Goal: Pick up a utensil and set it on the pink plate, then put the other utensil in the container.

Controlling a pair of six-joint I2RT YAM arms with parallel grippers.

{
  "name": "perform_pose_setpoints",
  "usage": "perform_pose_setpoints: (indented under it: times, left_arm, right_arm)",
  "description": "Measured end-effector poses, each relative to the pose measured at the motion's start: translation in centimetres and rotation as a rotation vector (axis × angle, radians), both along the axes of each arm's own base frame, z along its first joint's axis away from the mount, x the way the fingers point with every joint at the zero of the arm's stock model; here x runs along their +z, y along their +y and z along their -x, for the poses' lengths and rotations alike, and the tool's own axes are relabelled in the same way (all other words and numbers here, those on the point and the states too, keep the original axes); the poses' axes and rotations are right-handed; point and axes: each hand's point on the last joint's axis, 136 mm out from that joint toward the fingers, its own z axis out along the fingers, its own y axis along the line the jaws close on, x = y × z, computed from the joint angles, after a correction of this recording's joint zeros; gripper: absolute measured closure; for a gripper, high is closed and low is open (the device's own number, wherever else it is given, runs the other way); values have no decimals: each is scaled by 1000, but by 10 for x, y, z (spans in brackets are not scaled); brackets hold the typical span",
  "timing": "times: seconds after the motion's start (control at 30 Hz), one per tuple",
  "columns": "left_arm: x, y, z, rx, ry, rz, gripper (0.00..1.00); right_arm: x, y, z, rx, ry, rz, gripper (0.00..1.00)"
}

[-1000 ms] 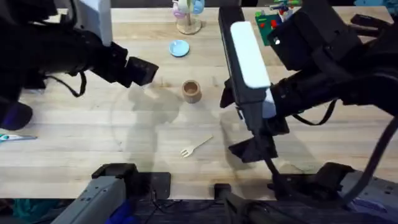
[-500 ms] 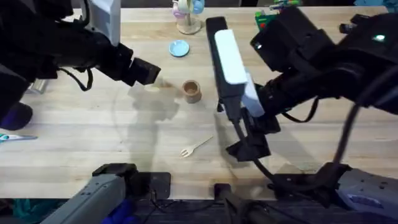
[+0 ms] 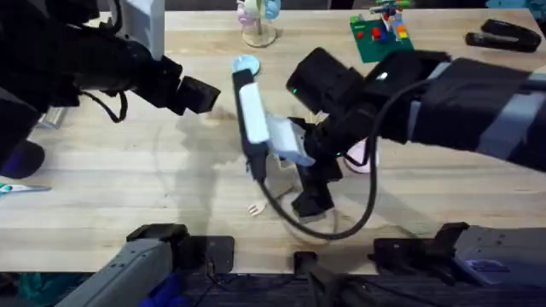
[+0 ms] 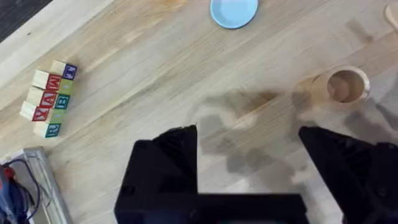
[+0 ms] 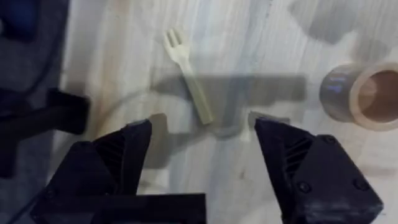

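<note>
I have the right gripper (image 5: 202,158) low over the table (image 3: 111,183) with its fingers spread wide. The fork (image 5: 188,74) lies flat just ahead of them, its handle end reaching between them and its tines pointing away, so its long axis runs roughly along my approach. The cup (image 5: 364,93) stands off to one side, clear of the path. The left gripper (image 4: 249,171), also spread and empty, hangs well apart near the cup; the right arm is nearer. The pink plate (image 3: 363,159) peeks out beside the right arm.

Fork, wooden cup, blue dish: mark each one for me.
fork (image 5: 189,78), right wrist view, on its handle just below the tines
wooden cup (image 4: 344,86), left wrist view, on its open mouth
blue dish (image 4: 234,11), left wrist view, on its flat centre
</note>
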Motion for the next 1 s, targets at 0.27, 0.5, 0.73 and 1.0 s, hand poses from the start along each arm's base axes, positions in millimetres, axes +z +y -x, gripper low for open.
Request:
perform_pose_setpoints:
  times: [0.27,0.5,0.73,1.0]
  left_arm:
    - [-15,0,-6,0,51,2,8]
    - [-36,0,-11,-7,127,0,8]
    - [-50,0,-14,-53,168,-23,8]
    - [-48,-8,-18,-91,148,7,8]
  right_arm:
    - [-27,6,-7,48,-124,113,6]
    - [-49,9,-7,72,-134,174,6]
    - [-53,9,-6,80,-135,191,6]
    - [-56,12,-5,90,-141,198,6]
